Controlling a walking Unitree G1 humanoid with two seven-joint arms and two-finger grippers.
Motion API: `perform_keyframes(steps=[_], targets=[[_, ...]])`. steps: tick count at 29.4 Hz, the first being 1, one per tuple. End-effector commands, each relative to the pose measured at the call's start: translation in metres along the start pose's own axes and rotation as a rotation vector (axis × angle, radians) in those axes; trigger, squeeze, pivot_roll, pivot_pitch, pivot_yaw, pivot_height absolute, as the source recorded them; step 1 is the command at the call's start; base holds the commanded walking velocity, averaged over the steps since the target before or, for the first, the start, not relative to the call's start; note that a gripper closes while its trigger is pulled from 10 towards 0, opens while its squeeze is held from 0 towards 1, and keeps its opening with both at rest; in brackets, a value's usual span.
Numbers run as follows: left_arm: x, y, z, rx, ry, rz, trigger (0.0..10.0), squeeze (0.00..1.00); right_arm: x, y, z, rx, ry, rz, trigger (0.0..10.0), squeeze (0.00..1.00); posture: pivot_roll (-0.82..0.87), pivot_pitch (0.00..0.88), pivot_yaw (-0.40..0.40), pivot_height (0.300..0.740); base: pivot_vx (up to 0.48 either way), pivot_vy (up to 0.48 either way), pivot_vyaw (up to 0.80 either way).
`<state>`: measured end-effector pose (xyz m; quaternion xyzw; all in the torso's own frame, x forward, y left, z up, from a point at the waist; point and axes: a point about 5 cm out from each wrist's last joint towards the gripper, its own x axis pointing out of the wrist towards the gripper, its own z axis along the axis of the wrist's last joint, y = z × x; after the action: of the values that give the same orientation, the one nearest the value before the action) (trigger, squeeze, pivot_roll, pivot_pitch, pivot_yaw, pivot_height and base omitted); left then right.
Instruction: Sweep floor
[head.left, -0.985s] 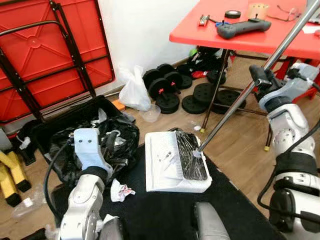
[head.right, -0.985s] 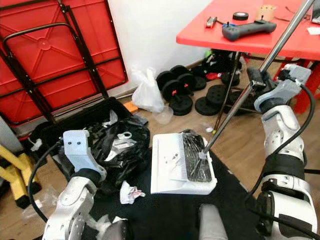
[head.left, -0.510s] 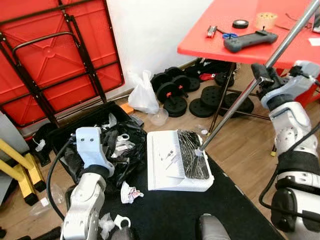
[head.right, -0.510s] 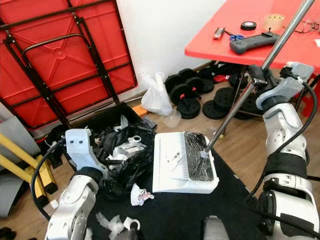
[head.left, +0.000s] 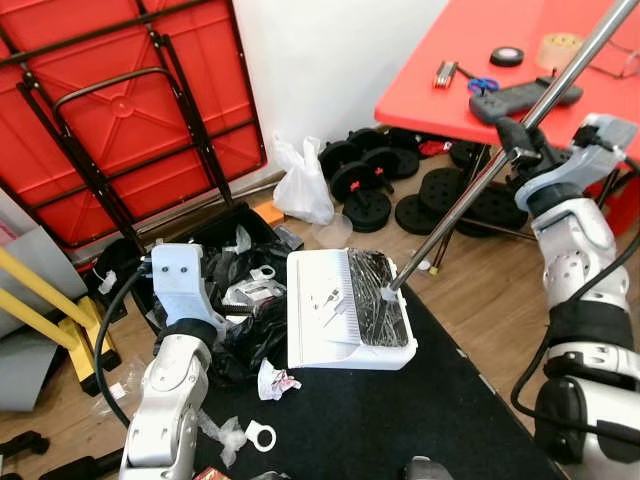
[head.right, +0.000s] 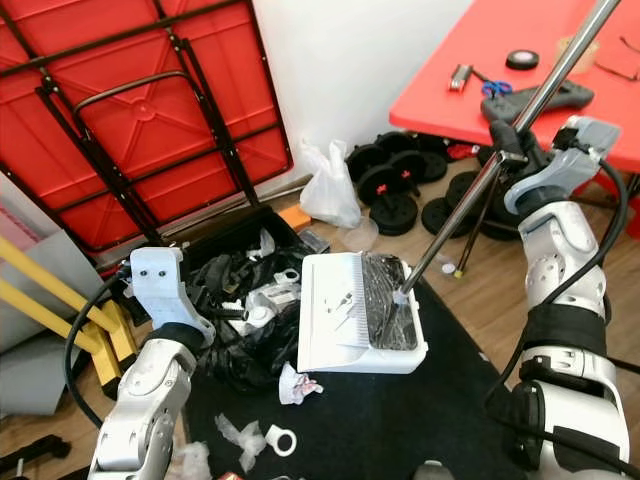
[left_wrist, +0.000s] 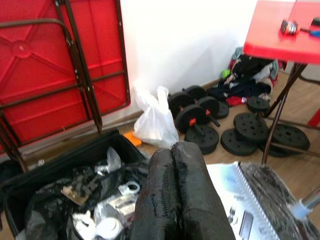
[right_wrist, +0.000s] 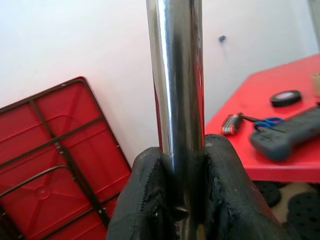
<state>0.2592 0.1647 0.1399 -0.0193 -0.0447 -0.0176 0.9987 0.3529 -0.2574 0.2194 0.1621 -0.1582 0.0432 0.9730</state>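
Observation:
A broom with a long silver pole (head.left: 460, 200) leans from upper right down to its black bristles (head.left: 375, 310), which rest on a white dustpan (head.left: 320, 325) lying on the black mat (head.left: 420, 420). My right gripper (head.left: 515, 140) is shut on the pole high up, beside the red table; the right wrist view shows both fingers (right_wrist: 150, 200) clamped around it. My left gripper (left_wrist: 173, 149) is shut with nothing in it, hovering above a black bin lined with a trash bag (head.left: 235, 300) full of litter, left of the dustpan. Crumpled paper (head.left: 272, 380) and a tape ring (head.left: 260, 436) lie on the mat.
A red table (head.left: 450, 60) with a controller (head.left: 520, 95) stands at the right, weight plates (head.left: 370, 180) and a white plastic bag (head.left: 305, 185) by the wall. A folded red table (head.left: 120, 110) leans at the left, with a yellow frame (head.left: 40, 310) below it.
The head camera has pulled back and turned left, showing more floor and wall. The broom head stays on the dustpan, and both grippers keep their state.

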Motion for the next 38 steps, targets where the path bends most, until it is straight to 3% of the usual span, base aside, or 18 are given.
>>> perform_keyframes(steps=[1,8,11,14,20,38], targets=[[-0.001,0.006,-0.004,0.023,0.013,0.035,10.0,0.00,0.001,0.010,0.004,0.038,-0.035,0.041,10.0,0.00,-0.19,0.000,0.006,0.740,0.000,0.000,0.00],[0.000,0.007,-0.004,0.040,0.005,0.039,10.0,0.00,-0.010,0.020,-0.007,0.039,0.008,0.074,10.0,0.00,-0.20,0.000,0.008,0.740,0.000,0.000,0.00],[0.000,0.008,-0.004,0.052,-0.006,0.047,10.0,0.00,-0.022,0.036,-0.023,0.053,0.062,0.116,10.0,0.00,-0.20,0.000,0.007,0.740,0.000,0.000,0.00],[0.000,0.009,-0.002,0.056,-0.020,0.046,10.0,0.00,-0.025,0.041,-0.029,0.064,0.081,0.126,10.0,0.00,-0.20,0.000,0.005,0.740,0.000,0.000,0.00],[-0.001,0.010,0.001,0.063,-0.039,0.037,10.0,0.00,-0.021,0.041,-0.028,0.091,0.082,0.085,10.0,0.00,-0.20,0.000,0.006,0.740,0.000,0.000,0.00],[0.000,0.008,0.001,0.067,-0.048,0.014,10.0,0.00,-0.020,0.034,-0.017,0.106,0.065,0.053,10.0,0.00,-0.20,0.000,0.009,0.740,0.320,0.000,0.22]])
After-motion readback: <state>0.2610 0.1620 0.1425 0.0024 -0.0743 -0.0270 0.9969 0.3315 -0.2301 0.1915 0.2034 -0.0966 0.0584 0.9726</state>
